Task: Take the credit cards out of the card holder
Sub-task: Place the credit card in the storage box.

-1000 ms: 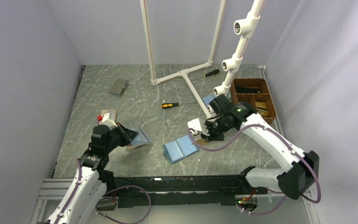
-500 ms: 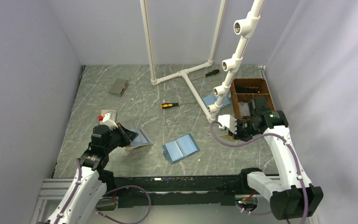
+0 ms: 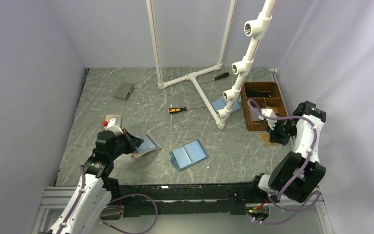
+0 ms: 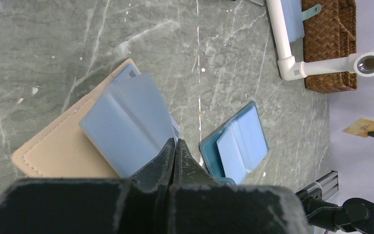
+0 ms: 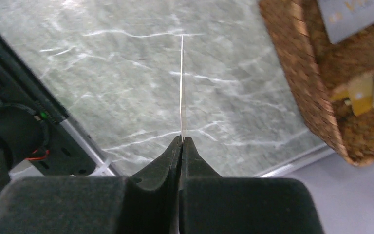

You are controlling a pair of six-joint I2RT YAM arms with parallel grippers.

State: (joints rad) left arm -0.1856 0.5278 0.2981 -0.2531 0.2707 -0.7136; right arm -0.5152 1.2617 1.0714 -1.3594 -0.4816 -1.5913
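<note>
Even, soft light; blurred near fingers [image 5: 148,195]

my left gripper [image 4: 174,145] covers the near edge of the card holder [image 4: 53,148], so i can't see how deep the closed fingers bite. it also hides a corner of the light-blue bifold [image 4: 238,141]. the card [image 5: 181,87] pinched in my right gripper [image 5: 181,140] shows edge-on in the right wrist view, so i can't read its face there. the basket [image 5: 297,73], by the worktop's right edge, is cut off at the picture's top and right, and its contents are blurred.
</note>
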